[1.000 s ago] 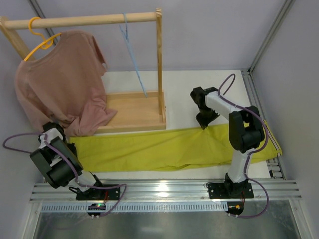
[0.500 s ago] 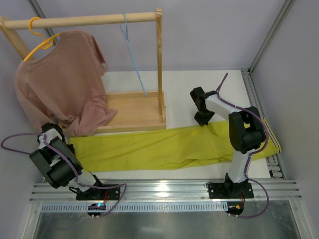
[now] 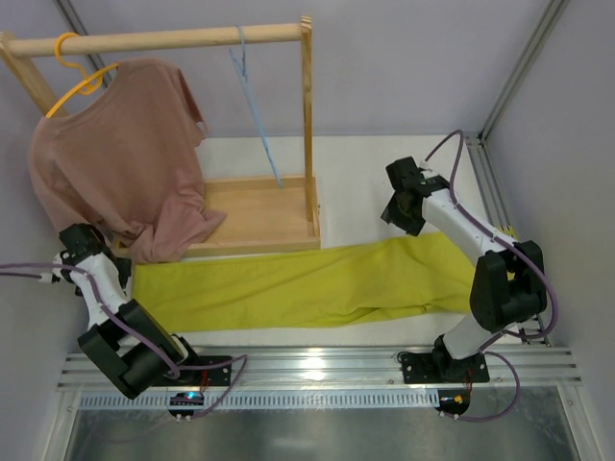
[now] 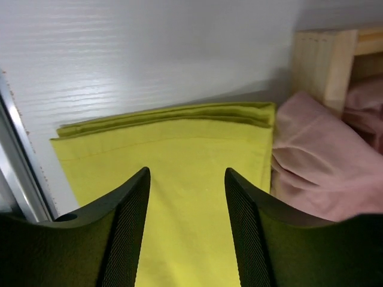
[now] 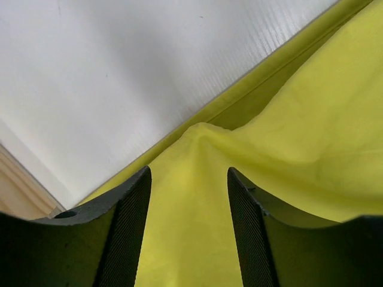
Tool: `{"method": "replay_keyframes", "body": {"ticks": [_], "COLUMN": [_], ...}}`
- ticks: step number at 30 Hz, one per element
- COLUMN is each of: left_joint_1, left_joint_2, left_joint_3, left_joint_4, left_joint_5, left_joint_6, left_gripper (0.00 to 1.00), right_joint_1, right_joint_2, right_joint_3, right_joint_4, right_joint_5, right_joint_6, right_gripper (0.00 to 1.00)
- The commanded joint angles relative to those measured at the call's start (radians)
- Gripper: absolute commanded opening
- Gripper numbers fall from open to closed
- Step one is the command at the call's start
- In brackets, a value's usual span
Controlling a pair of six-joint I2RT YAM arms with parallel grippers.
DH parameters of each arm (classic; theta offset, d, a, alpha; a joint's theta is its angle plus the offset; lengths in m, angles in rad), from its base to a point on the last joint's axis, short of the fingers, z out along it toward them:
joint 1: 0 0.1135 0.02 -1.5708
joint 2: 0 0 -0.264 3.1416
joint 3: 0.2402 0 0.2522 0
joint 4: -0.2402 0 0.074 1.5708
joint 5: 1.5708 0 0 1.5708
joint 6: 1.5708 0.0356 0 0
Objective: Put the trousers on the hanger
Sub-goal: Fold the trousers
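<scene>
Desk (image 3: 356, 182) bears the trousers (image 3: 307, 283) flat before the rack (image 3: 259, 216), the hanger (image 3: 258, 115) hangs from the rail (image 3: 163, 40) behind, and my left claw (image 4: 187, 179) and right claw (image 5: 188, 179) both stand wide and empty, the left over the cloth's left end, the right over its back edge.

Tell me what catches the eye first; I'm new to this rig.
The bright yellow-green trousers stand out, lying in a long strip across the table's near side. Behind them, a dusty-pink T-shirt hangs at the wooden rack's left end, a light-blue hanger bare beside it.
</scene>
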Motion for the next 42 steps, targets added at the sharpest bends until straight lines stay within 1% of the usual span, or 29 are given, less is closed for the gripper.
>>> {"method": "replay_keyframes", "body": {"ticks": [1,3,5,6,7,9,12,13,15,16,18,19,20,22,23,24,25,27,29,30,32,33,35,36,39,42], "left_joint_1": [-0.028,-0.059,-0.123,-0.149,-0.200,-0.245,-0.291,-0.356,-0.433,-0.438,-0.440,-0.438,-0.440,-0.434,-0.429,-0.409,-0.395,-0.353,-0.306,-0.265,-0.231,-0.202,-0.171,-0.135,-0.093,-0.095], "left_joint_2": [-0.054,-0.093,-0.120,-0.136,-0.166,-0.189,-0.237,-0.263,-0.280,-0.288,-0.274,-0.259,-0.221,-0.184,-0.165,-0.124,-0.107,-0.066,-0.032,-0.016,0.040,0.057,0.096,0.106,0.114,0.087], "left_joint_3": [0.001,-0.008,-0.016,-0.028,-0.035,-0.052,-0.098,-0.118,-0.126,-0.146,-0.164,-0.161,-0.149,-0.143,-0.140,-0.135,-0.135,-0.163,-0.190,-0.204,-0.189,-0.177,-0.155,-0.149,-0.143,-0.131], "left_joint_4": [0.063,0.074,0.082,0.085,0.090,0.073,0.117,0.125,0.123,0.137,0.149,0.142,0.133,0.107,0.096,0.078,0.038,0.037,0.054,0.056,0.035,0.027,0.019,0.018,0.016,0.008], "left_joint_5": [0.120,0.173,0.207,0.210,0.210,0.210,0.371,0.379,0.362,0.370,0.362,0.344,0.329,0.284,0.235,0.221,0.169,0.120,0.120,0.109,0.091,0.059,0.026,0.016,0.002,-0.003], "left_joint_6": [0.091,0.131,0.142,0.145,0.153,0.154,0.147,0.142,0.124,0.098,0.055,0.049,0.046,0.035,0.023,0.009,-0.003,-0.025,-0.030,-0.030,-0.031,-0.031,-0.031,-0.024,-0.014,-0.024], "left_gripper": [0.54,0.49,0.47,0.47,0.47,0.47,0.44,0.44,0.46,0.47,0.50,0.50,0.50,0.52,0.52,0.52,0.52,0.52,0.52,0.52,0.51,0.51,0.51,0.51,0.50,0.49], "right_joint_1": [-0.001,-0.001,-0.002,-0.004,-0.008,-0.030,-0.053,-0.082,-0.125,-0.177,-0.238,-0.292,-0.301,-0.375,-0.425,-0.455,-0.475,-0.518,-0.527,-0.527,-0.527,-0.527,-0.519,-0.504,-0.483,-0.457], "right_joint_2": [-0.062,-0.093,-0.159,-0.191,-0.219,-0.315,-0.441,-0.467,-0.509,-0.514,-0.504,-0.485,-0.471,-0.426,-0.408,-0.389,-0.367,-0.299,-0.235,-0.222,-0.183,-0.164,-0.123,-0.081,-0.020,0.025], "right_joint_3": [0.036,0.009,-0.029,-0.048,-0.071,-0.140,-0.241,-0.263,-0.316,-0.333,-0.358,-0.361,-0.372,-0.398,-0.422,-0.435,-0.445,-0.456,-0.430,-0.424,-0.424,-0.416,-0.380,-0.366,-0.297,-0.249], "right_joint_4": [-0.068,-0.078,-0.090,-0.088,-0.078,-0.059,-0.015,0.011,0.033,0.075,0.100,0.117,0.123,0.161,0.168,0.192,0.212,0.249,0.251,0.260,0.321,0.345,0.359,0.373,0.367,0.386], "right_joint_5": [-0.039,-0.094,-0.119,-0.159,-0.176,-0.194,-0.191,-0.178,-0.162,-0.180,-0.194,-0.199,-0.208,-0.239,-0.253,-0.262,-0.268,-0.267,-0.265,-0.279,-0.312,-0.363,-0.392,-0.403,-0.415,-0.446], "right_joint_6": [-0.047,-0.053,-0.050,-0.047,-0.046,-0.038,-0.078,-0.099,-0.141,-0.159,-0.203,-0.208,-0.205,-0.193,-0.188,-0.187,-0.197,-0.214,-0.228,-0.228,-0.242,-0.250,-0.292,-0.312,-0.369,-0.408], "right_gripper": [0.57,0.58,0.58,0.59,0.59,0.59,0.58,0.58,0.59,0.59,0.59,0.59,0.59,0.59,0.58,0.59,0.58,0.58,0.58,0.58,0.58,0.58,0.58,0.58,0.58,0.58]}}
